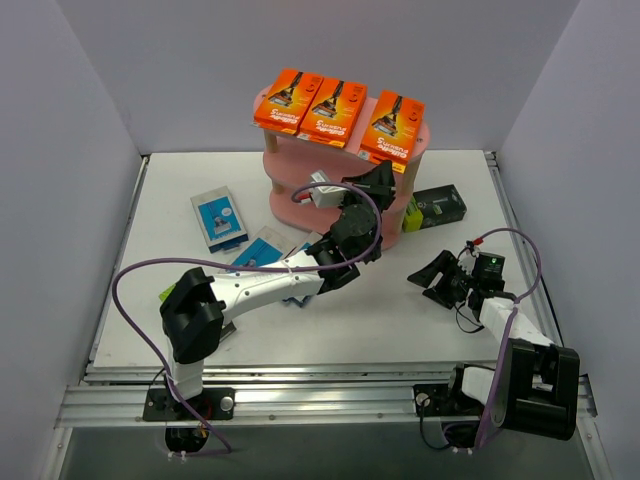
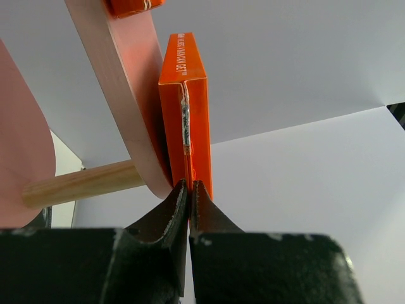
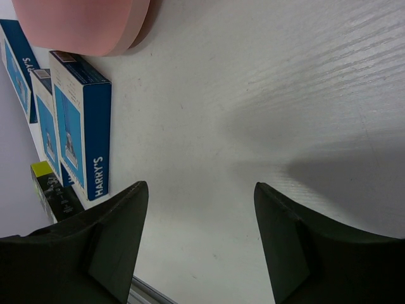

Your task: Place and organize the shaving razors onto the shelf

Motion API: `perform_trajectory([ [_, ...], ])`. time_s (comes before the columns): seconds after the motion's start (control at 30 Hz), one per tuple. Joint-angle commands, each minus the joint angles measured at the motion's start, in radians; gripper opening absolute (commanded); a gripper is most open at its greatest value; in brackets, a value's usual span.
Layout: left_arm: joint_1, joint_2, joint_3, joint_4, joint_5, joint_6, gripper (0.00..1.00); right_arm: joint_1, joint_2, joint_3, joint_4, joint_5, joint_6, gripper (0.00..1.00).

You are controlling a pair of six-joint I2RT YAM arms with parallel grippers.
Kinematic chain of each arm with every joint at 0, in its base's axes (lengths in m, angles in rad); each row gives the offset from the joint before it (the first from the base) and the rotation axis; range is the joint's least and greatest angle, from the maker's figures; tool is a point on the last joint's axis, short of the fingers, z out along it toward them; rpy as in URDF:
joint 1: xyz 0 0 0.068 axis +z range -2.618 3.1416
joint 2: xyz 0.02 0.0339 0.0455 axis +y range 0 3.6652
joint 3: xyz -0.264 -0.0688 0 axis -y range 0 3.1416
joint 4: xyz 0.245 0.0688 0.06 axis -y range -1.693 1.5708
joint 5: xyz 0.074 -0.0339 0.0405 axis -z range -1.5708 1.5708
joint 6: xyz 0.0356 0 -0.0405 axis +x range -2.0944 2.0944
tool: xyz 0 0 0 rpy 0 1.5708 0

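Blue-and-white razor packs (image 1: pixel 218 219) are laid flat on the worktop (image 1: pixel 380 320) left of the pink shelf (image 1: pixel 285 203), whose top board is covered by three orange packs (image 1: pixel 331 110) side by side. The rightmost orange pack (image 2: pixel 193 107) is pinched by its edge in the closed left claw (image 2: pixel 190 185), just beside a shelf board's rim. A black-and-lime pack (image 1: pixel 436 207) is seen right of the shelf, and the right claw (image 3: pixel 201 190) is held half open over the worktop, nothing gripped.
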Motion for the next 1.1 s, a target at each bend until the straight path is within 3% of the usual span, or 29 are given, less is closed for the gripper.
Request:
perform_trajectory([
  [0.0, 0.013, -0.002, 0.027, -0.020, -0.031, -0.023, 0.02, 0.008, 0.003, -0.007, 0.018, -0.018, -0.004, 0.64],
  [1.07, 0.040, 0.023, 0.039, -0.010, -0.031, -0.070, 0.02, 0.008, 0.011, -0.008, 0.023, -0.016, -0.004, 0.64],
])
